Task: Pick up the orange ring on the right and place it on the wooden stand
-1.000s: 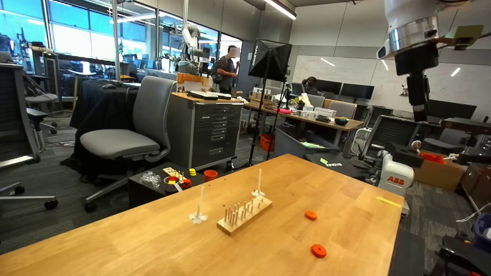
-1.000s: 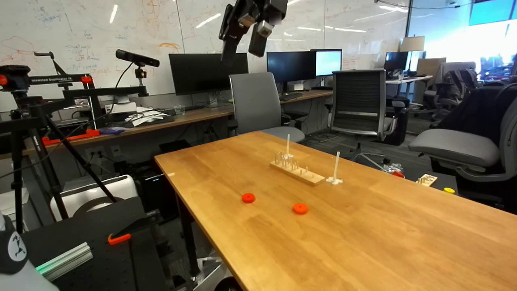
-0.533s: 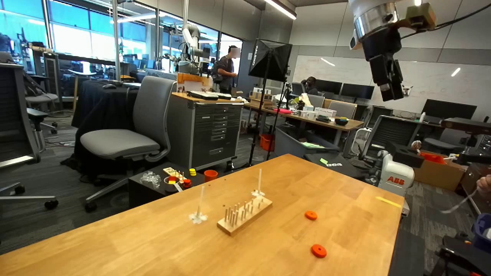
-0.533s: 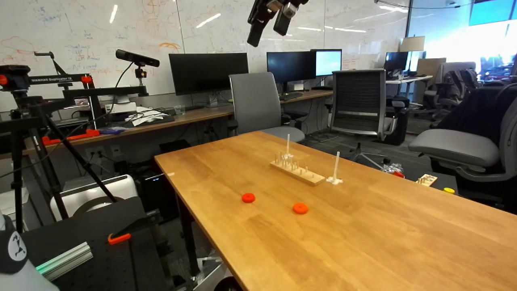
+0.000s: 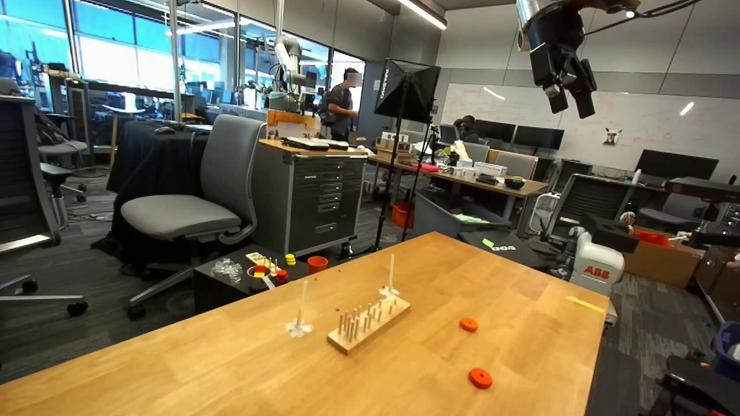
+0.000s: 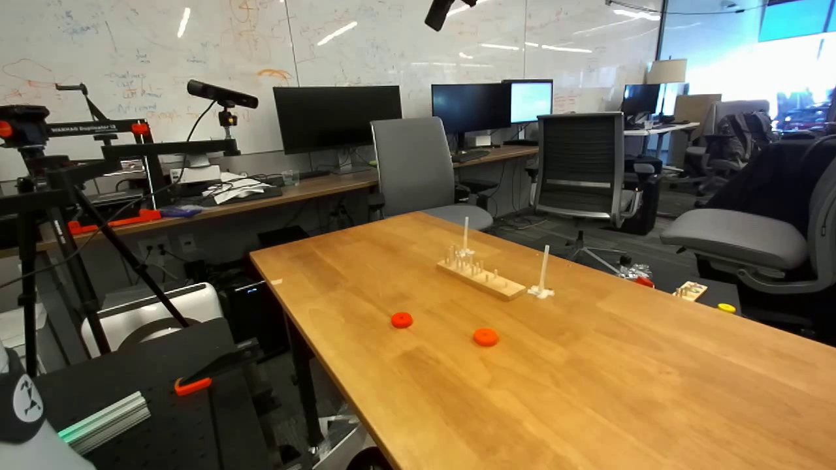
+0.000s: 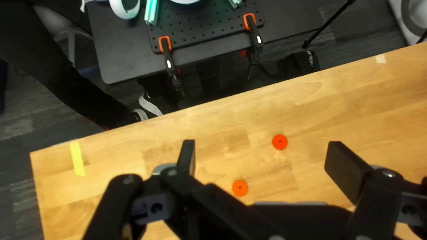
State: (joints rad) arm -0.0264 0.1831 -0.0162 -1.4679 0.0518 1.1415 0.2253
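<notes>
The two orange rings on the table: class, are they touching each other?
Apart. The wrist view shows bare tabletop between the redder ring and the lighter orange ring.

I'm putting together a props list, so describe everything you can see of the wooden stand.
The wooden stand is a pale, narrow rectangular block that looks like plain wood, with thin upright pegs of similar color. They crowd together and stand taller toward one end, getting sparser and shorter toward the other. It lies flat on the table, its pegs bare. A slim post stands close to its short-peg end; contact there is unclear.
</notes>
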